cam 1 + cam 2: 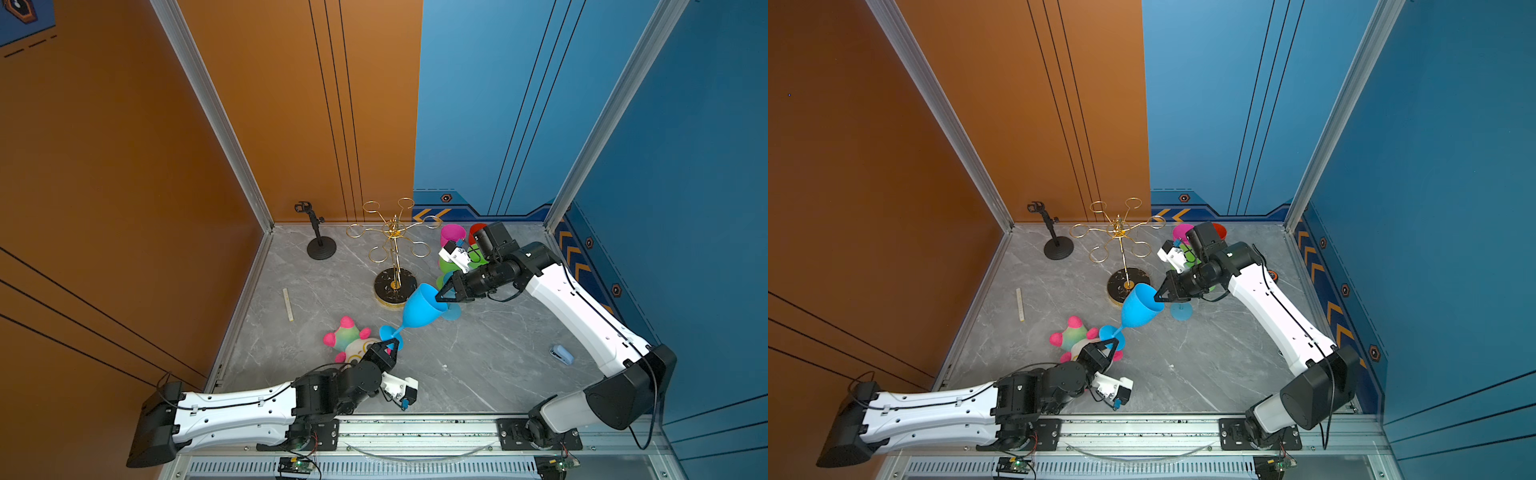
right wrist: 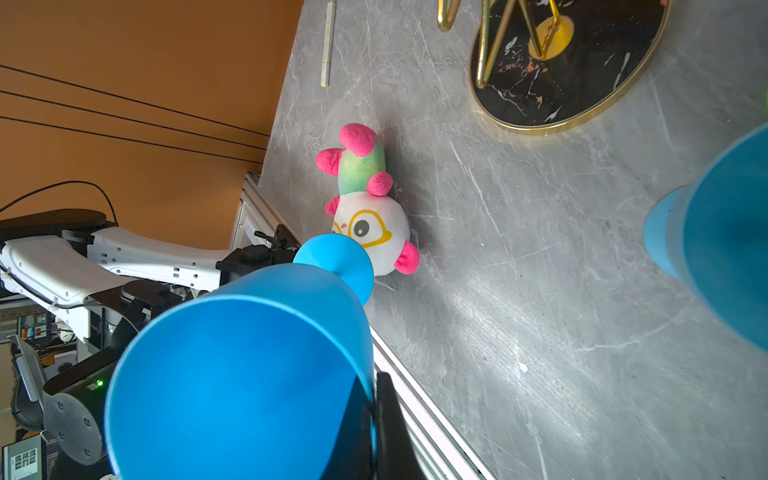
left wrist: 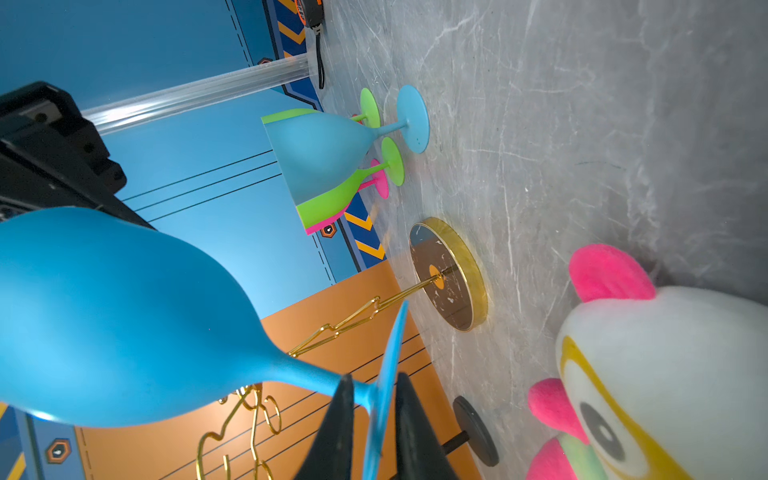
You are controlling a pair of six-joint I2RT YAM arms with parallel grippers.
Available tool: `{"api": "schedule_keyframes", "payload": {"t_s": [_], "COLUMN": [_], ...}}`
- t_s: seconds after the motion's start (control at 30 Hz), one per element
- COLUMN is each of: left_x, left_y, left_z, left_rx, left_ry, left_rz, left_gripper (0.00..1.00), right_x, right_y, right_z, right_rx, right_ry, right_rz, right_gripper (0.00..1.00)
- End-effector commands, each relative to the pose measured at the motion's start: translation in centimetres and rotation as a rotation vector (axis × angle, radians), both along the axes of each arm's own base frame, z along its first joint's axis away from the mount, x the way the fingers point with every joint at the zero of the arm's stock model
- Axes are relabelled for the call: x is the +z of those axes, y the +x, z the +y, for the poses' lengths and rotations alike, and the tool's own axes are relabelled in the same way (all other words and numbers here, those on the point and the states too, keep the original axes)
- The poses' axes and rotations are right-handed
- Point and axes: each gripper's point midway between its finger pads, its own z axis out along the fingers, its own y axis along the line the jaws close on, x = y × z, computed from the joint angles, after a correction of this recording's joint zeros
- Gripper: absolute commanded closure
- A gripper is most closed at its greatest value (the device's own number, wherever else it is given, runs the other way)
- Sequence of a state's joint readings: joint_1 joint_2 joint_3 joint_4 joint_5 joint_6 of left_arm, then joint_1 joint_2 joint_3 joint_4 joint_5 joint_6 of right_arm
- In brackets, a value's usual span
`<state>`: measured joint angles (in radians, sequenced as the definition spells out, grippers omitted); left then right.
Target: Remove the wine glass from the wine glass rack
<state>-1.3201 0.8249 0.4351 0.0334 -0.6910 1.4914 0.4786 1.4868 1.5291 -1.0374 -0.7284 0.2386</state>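
Note:
The blue wine glass (image 1: 422, 309) hangs tilted in the air in front of the gold wine glass rack (image 1: 392, 232), clear of its looped arms. My right gripper (image 1: 438, 296) is shut on the bowl's rim, one finger inside and one outside (image 2: 374, 380). My left gripper (image 1: 392, 343) is at the glass's foot. In the left wrist view its fingertips (image 3: 374, 376) straddle the thin foot disc with a gap on each side, open. Both top views show the rack's loops empty (image 1: 1119, 232).
Pink (image 1: 452, 233), red (image 1: 477, 232) and green (image 1: 451, 262) glasses and another blue one (image 1: 453, 311) stand right of the rack's base (image 1: 395, 284). A plush toy (image 1: 349, 338) lies beside the left gripper. A black clamp stand (image 1: 320, 245), a pale stick (image 1: 288, 304) and a small blue object (image 1: 561, 354) are also there.

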Motion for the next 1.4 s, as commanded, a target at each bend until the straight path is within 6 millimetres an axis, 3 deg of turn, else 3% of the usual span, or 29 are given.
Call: {"api": "schedule_keyframes", "payload": {"t_s": [0.0, 0.1, 0.2, 0.33, 0.53, 0.7, 1.1, 1.37], "left_x": [-0.3, -0.2, 1.1, 4.6, 9.7, 12.3, 10.7, 9.6], "left_y": [0.5, 0.3, -0.1, -0.5, -1.3, -0.8, 2.0, 5.9], "left_z": [0.6, 0.5, 0.2, -0.4, -0.5, 0.7, 3.9, 7.8], "left_rx": [0.031, 0.030, 0.024, 0.044, 0.086, 0.171, 0.390, 0.624], "left_ry": [-0.008, -0.029, -0.138, -0.391, -0.782, -1.003, -1.229, -1.384], "left_rz": [-0.002, 0.010, 0.053, 0.155, 0.439, 0.608, 0.913, 0.814], "left_gripper": [0.65, 0.53, 0.37, 0.21, 0.08, 0.05, 0.01, 0.01], "right_x": [0.6, 1.2, 1.7, 1.8, 1.2, -0.1, -3.2, -4.0], "right_y": [0.2, 0.7, 1.3, 1.6, 1.4, 1.2, 2.1, 3.8], "right_z": [-0.7, -1.6, -2.8, -4.4, -6.2, -7.8, -12.7, -16.9], "right_rx": [-0.010, -0.045, -0.085, -0.121, -0.152, -0.183, -0.296, -0.408], "right_ry": [-0.023, -0.041, -0.087, -0.158, -0.251, -0.344, -0.590, -0.724], "right_rz": [-0.038, -0.079, -0.140, -0.209, -0.238, -0.246, -0.238, -0.237], "right_gripper": [1.00, 1.00, 1.00, 1.00, 1.00, 1.00, 1.00, 1.00]}}
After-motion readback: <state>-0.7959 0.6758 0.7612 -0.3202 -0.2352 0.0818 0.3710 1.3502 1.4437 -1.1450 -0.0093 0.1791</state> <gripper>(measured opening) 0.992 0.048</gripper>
